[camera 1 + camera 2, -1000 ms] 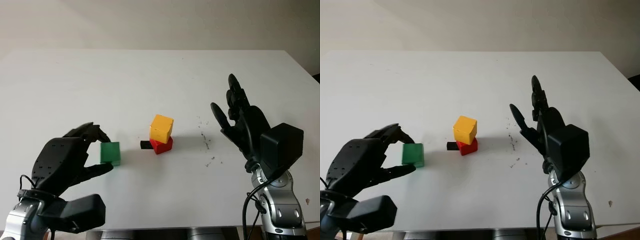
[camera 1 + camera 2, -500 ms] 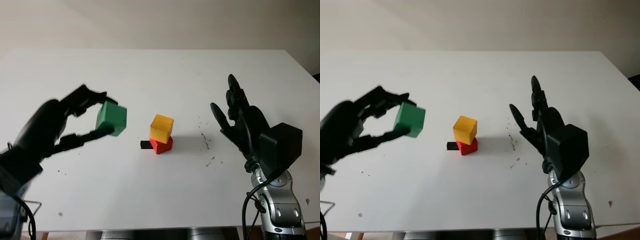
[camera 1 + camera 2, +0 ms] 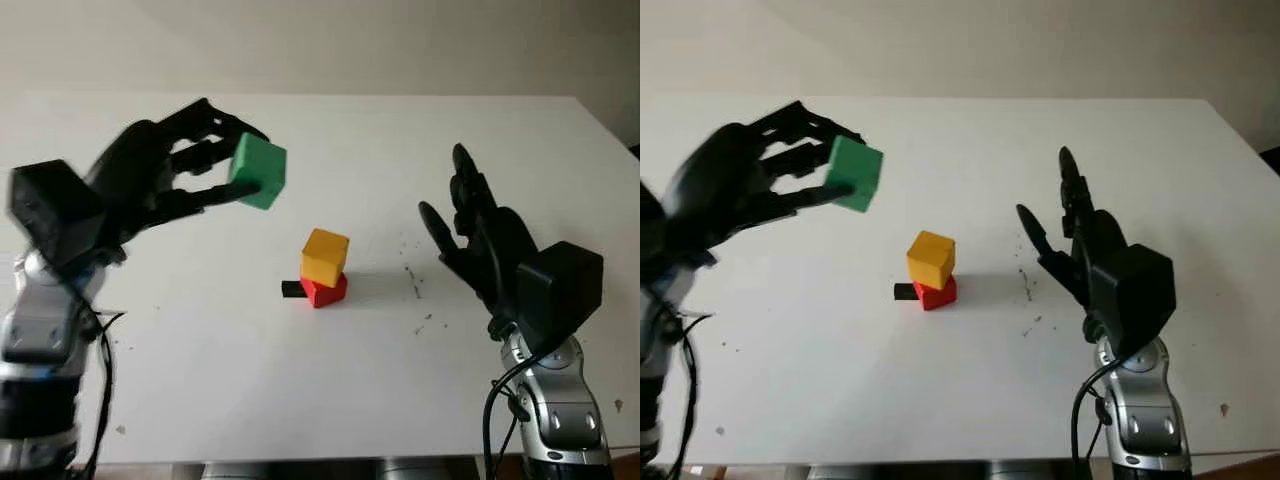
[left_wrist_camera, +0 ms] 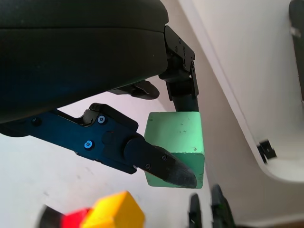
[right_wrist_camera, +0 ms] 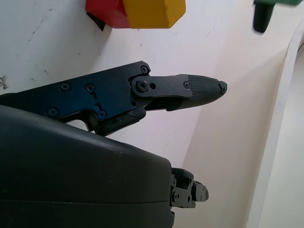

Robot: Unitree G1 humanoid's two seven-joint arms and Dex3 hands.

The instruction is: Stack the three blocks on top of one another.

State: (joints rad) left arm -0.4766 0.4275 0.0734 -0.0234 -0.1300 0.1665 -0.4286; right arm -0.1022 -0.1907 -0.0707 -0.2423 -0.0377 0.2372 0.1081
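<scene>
Upper left, the left hand (image 3: 190, 165) clamps the green block (image 3: 258, 171) aloft; yellow block (image 3: 325, 256) sits on red block (image 3: 324, 290) at centre. Right hand (image 3: 478, 235) open, right side. No writing is readable.

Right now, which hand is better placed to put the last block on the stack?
The left hand. Its fingers grip the green block in the air, up and left of the yellow block stacked on the red block. The right hand is open, right of the stack.
</scene>
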